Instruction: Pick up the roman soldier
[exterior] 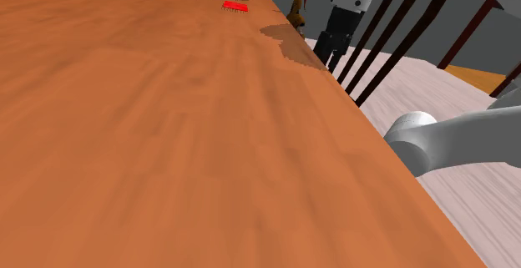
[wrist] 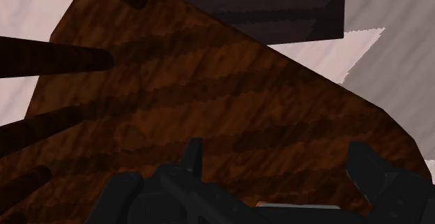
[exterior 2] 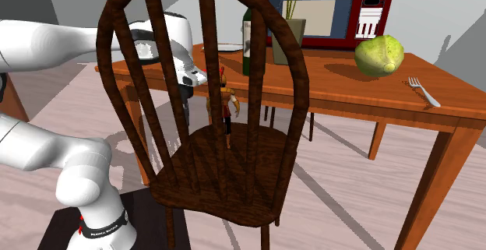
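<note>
Dark chair seat below; arm reaches down, gripper spread wide, seemingly beside roman soldier.

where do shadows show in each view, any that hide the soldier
shoulder view: a dark shadow patch on the table edge, beside the roman soldier; second exterior view: chair spindles, not shadow, cross the soldier, grey bands on the floor; wrist view: grey shadow on floor past the seat
</note>
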`<state>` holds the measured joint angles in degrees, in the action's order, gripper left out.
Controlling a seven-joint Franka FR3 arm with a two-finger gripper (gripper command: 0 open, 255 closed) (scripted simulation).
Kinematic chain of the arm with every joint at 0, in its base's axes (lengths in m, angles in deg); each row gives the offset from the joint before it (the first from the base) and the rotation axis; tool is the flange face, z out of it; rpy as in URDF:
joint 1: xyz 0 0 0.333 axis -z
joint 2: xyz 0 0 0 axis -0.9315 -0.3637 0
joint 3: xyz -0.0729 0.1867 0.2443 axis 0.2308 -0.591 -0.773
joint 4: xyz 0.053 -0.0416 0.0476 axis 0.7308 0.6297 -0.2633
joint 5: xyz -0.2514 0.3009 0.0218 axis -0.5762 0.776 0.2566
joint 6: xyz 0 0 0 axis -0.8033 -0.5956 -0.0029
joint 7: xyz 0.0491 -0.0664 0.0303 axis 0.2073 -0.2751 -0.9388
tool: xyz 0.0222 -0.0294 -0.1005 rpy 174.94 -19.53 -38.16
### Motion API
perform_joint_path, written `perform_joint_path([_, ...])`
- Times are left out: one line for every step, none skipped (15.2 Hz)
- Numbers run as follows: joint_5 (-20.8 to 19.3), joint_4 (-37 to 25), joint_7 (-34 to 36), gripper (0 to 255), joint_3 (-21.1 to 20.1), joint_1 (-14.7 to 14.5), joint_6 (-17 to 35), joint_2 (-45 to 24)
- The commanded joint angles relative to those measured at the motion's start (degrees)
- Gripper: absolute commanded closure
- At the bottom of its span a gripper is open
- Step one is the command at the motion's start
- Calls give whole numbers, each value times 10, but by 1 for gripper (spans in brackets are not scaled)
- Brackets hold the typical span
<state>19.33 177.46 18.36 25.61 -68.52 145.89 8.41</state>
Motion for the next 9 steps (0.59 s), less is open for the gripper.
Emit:
perform_joint_path([0, 0, 0, 0, 0, 0, 0, 0])
perform_joint_path([-1, -25, 6, 0, -4, 0, -6, -19])
perform_joint_path([-3, -51, 12, 0, -9, 1, -13, -37])
perform_joint_path([-5, -78, 17, 0, -13, 1, -21, -56])
perform_joint_path([-7, -104, 23, 0, -17, 2, -28, -74])
perform_joint_path([-9, -132, 29, 0, -21, 3, -37, -93])
perform_joint_path([-11, -160, 35, 0, -26, 4, -46, -112])
perform_joint_path([-14, -188, 41, 0, -30, 5, -55, -130])
perform_joint_path([-17, -218, 47, 0, -34, 6, -65, -150])
